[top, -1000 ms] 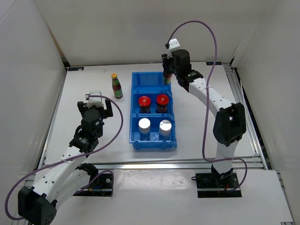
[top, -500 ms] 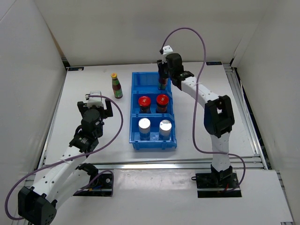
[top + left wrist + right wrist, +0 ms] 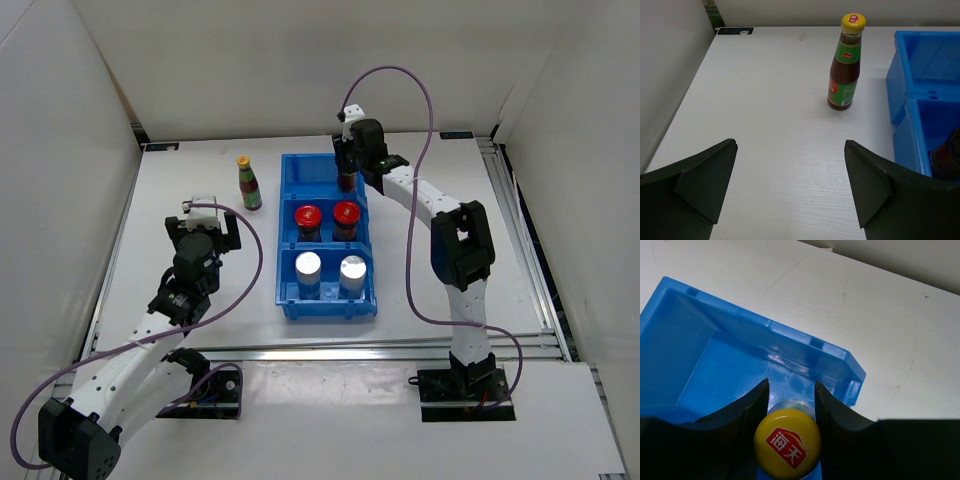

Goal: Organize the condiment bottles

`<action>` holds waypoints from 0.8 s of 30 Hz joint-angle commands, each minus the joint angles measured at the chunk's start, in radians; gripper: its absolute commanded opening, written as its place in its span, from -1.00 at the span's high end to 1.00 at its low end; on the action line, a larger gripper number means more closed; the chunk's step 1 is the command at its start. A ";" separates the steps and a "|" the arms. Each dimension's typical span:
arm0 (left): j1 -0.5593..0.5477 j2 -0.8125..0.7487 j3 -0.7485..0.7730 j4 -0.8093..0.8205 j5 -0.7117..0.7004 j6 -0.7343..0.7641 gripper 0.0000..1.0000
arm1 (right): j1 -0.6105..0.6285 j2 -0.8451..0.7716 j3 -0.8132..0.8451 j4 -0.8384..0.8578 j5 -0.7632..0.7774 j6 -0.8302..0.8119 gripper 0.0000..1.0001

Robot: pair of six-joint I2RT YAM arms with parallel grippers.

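White walls box in a white table, with a blue three-compartment bin in the middle. Its near compartment holds two silver-topped shakers, and its middle one holds two red-lidded jars. The right gripper hangs over the right side of the far compartment, its jaws clamped on the neck of a yellow-capped sauce bottle just under the cap. The second sauce bottle stands upright on the table, just left of the bin's far end and apart from it.

The likely trouble is at the release. The held bottle is slim and tall, and neither view shows whether its base is on the bin floor. Letting go too high, or with the bottle tilted, could topple it against the wall or the divider. It also sits near the right wall, so a sideways drift could catch the rim. Room must remain beside it for its twin.

The right arm reaches far forward from its base, elbow raised and wrist bent down over the bin. The left arm is folded low on the left of the table. The left gripper has its jaws spread wide and holds nothing. It points forward, to the left of the second sauce bottle, well short of it.
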 commanded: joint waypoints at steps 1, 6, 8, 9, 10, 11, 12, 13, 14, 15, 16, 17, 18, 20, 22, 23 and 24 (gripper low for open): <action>-0.004 -0.013 -0.011 0.019 0.008 0.004 -0.98 | -0.002 -0.025 0.032 0.096 -0.010 0.005 0.56; -0.004 -0.013 -0.011 0.019 0.018 0.004 -0.98 | -0.002 -0.035 0.012 0.096 -0.001 0.014 0.20; -0.004 -0.013 -0.011 0.019 0.018 0.004 -0.98 | 0.007 -0.044 0.012 0.096 -0.001 0.014 0.02; -0.004 -0.013 -0.011 0.019 0.018 0.004 -0.98 | 0.007 -0.044 0.012 0.096 0.011 0.014 -0.04; -0.004 -0.013 -0.011 0.019 0.018 0.004 -0.98 | 0.007 -0.044 0.012 0.096 0.011 0.014 -0.11; -0.004 -0.013 -0.011 0.019 0.018 0.004 -0.98 | 0.007 -0.054 0.012 0.096 0.021 0.014 -0.18; -0.004 -0.013 -0.011 0.019 0.018 0.004 -0.98 | 0.007 -0.054 0.023 0.084 0.021 0.014 -0.22; -0.004 -0.013 -0.011 0.019 0.018 0.004 -0.98 | 0.007 -0.054 0.032 0.072 0.021 0.014 -0.24; -0.004 -0.013 -0.011 0.019 0.018 0.004 -0.98 | 0.007 -0.054 0.053 0.062 0.021 0.014 -0.27; -0.004 -0.013 -0.011 0.019 0.018 0.004 -0.98 | 0.007 -0.054 0.063 0.050 0.021 0.014 -0.31; -0.013 -0.013 -0.011 0.019 0.018 0.004 -0.98 | 0.007 -0.054 0.072 0.050 0.021 0.014 -0.37; -0.013 -0.013 -0.011 0.019 0.018 0.004 -0.98 | 0.007 -0.054 0.086 0.050 0.021 0.014 -0.42; -0.013 -0.013 -0.011 0.019 0.018 0.004 -0.98 | 0.007 -0.063 0.086 0.041 0.021 0.014 -0.45; -0.013 -0.013 -0.011 0.019 0.018 0.004 -0.98 | 0.007 -0.077 0.098 0.041 0.031 0.014 -0.52; -0.013 -0.013 -0.011 0.019 0.018 0.004 -0.98 | 0.007 -0.106 0.098 0.055 0.054 0.014 -0.70; -0.013 -0.013 -0.011 0.019 0.018 0.004 -0.98 | 0.007 -0.118 0.098 0.073 0.054 0.014 -0.82; -0.013 -0.013 -0.020 0.019 0.018 0.004 -0.98 | 0.007 -0.129 0.098 0.082 0.067 0.014 -1.00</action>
